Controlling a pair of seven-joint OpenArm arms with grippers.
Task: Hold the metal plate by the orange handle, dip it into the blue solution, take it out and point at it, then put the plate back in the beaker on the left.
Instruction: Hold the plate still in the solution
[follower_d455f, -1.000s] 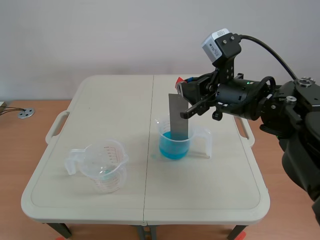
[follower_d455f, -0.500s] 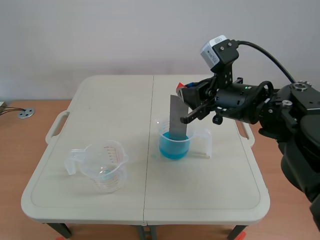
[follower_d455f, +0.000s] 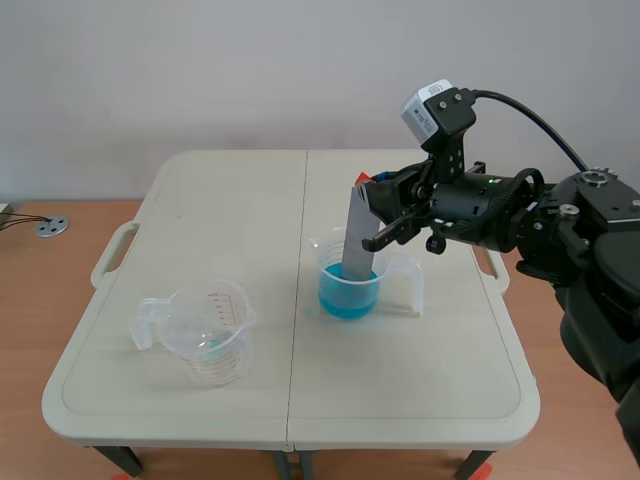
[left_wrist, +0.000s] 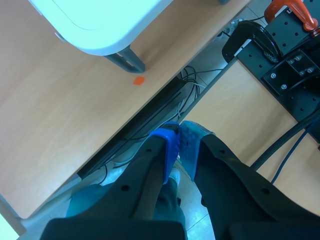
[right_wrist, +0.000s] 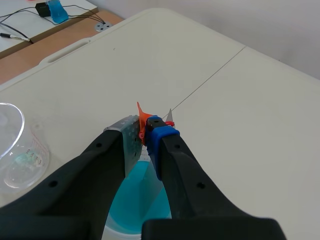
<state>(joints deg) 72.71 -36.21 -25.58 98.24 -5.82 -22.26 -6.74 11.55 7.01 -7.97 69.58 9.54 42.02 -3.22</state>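
Observation:
A grey metal plate (follower_d455f: 356, 240) stands tilted in the beaker of blue solution (follower_d455f: 349, 281), its lower end in the liquid. My right gripper (follower_d455f: 371, 192) is shut on the plate's orange handle (right_wrist: 142, 121) above the beaker; in the right wrist view the handle sits pinched between the fingers, with the blue solution (right_wrist: 145, 200) under them. An empty clear beaker (follower_d455f: 206, 331) with red marks stands at the table's front left. My left gripper (left_wrist: 179, 145) is shut on nothing, beside the table, over the floor.
The beige folding table (follower_d455f: 200, 210) has a seam down its middle. In the left wrist view a table leg (left_wrist: 125, 60), cables and a black clamp base (left_wrist: 285, 65) are seen on and around a wooden tabletop.
The right gripper has lowered and tilted the plate, so its lower end sits deeper in the blue solution. The left arm has not visibly moved.

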